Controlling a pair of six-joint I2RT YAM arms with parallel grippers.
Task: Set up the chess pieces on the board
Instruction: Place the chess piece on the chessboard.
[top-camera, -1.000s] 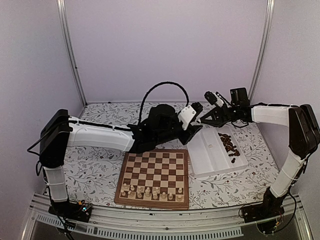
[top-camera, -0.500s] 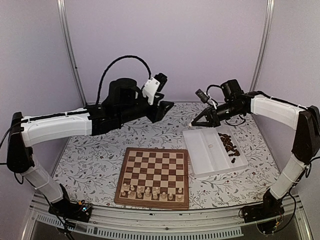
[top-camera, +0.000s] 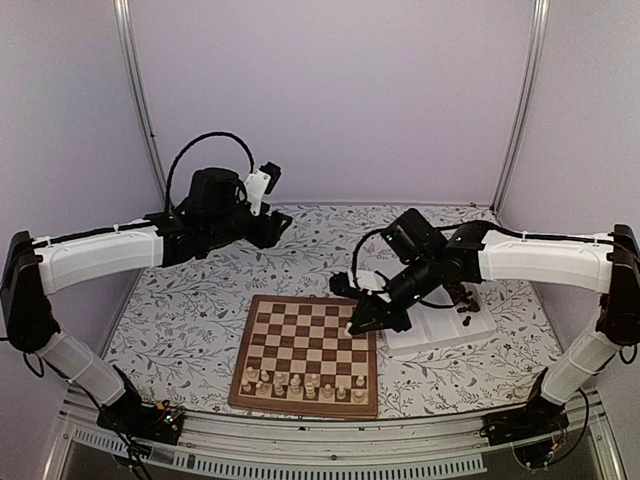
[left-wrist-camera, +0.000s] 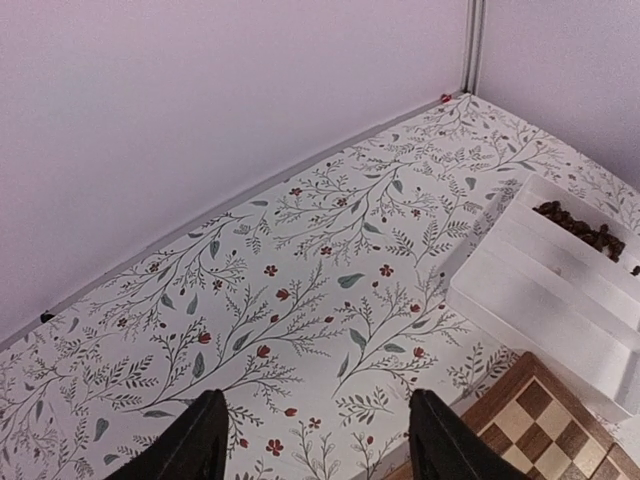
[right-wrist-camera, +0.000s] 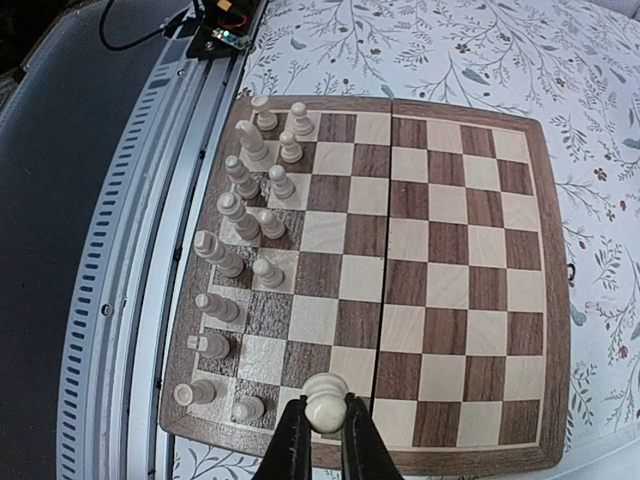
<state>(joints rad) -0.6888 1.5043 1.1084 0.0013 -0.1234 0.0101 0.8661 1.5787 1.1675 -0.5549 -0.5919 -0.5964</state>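
The right tool (right-wrist-camera: 322, 440) is closed on a pale piece (right-wrist-camera: 325, 400), round-headed and probably a pawn, though the wrist view shows only its top. It appears to stand upright between the fingers (right-wrist-camera: 290, 445). It hangs over the right-hand border of the board (right-wrist-camera: 470, 300), which lies close to the desk's near edge.

The other pale pieces (right-wrist-camera: 240, 215) fill the two rows nearest that edge. The first row looks full; the second has a gap of about two squares toward the board's right side. From the tool, that gap lies toward the desk's near edge and a little leftward, so I judge the coming move a short carry that way, then a straight lowering.

The left tool (left-wrist-camera: 317, 405) is open and empty, raised over the far left of the desk, well apart from the board. The dark pieces (left-wrist-camera: 590, 235) lie in the white tray (left-wrist-camera: 540, 300) on the right.
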